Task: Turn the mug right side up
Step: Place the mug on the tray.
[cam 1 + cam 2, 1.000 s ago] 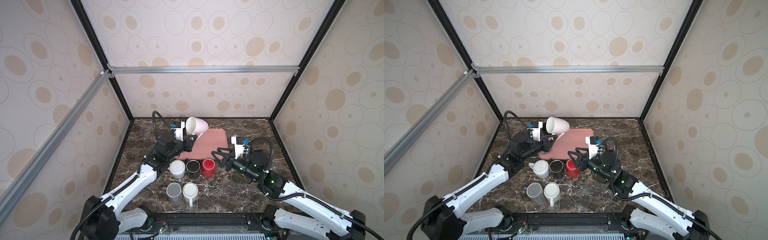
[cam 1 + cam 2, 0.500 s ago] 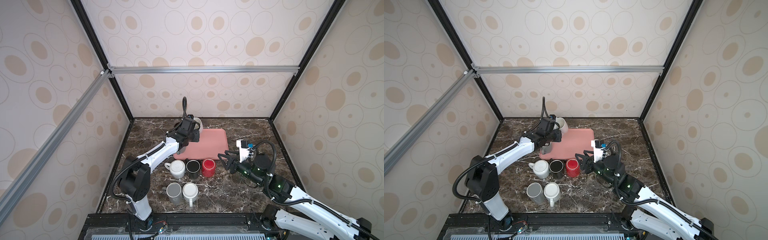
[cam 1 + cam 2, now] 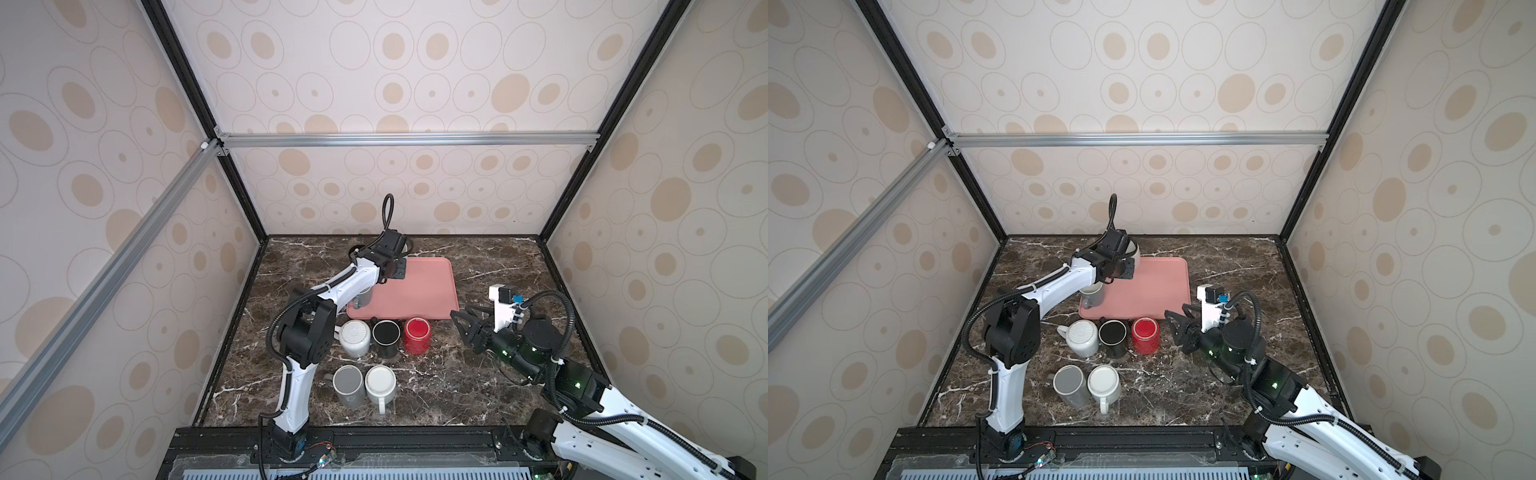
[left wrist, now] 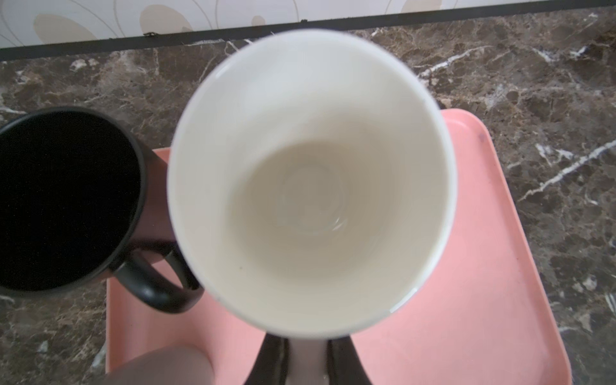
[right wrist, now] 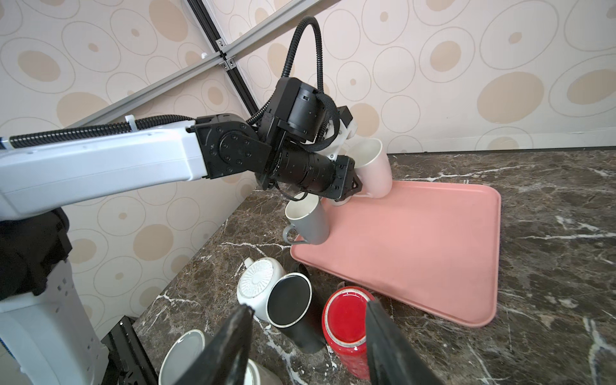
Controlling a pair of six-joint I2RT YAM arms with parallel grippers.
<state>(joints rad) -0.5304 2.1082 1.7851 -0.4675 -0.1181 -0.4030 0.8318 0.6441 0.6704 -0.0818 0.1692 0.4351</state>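
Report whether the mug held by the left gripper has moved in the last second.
Yes. The mug has swung from tipped sideways to mouth-up and dropped toward the pink tray's back-left corner, with the left gripper shut on it.

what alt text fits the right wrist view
The left end effector holds a white mug mouth-up at the far corner of the pink tray, near an upright grey mug. An upside-down red mug and black mug stand on the table in front.

I work in a lab test booth: dotted wallpaper panels [image 3: 395,62] held by black posts [image 3: 624,83] and an aluminium crossbar [image 3: 407,139], a marble-look tabletop [image 3: 457,395] boxed in on three sides, a black mounting rail [image 3: 415,442] along its front
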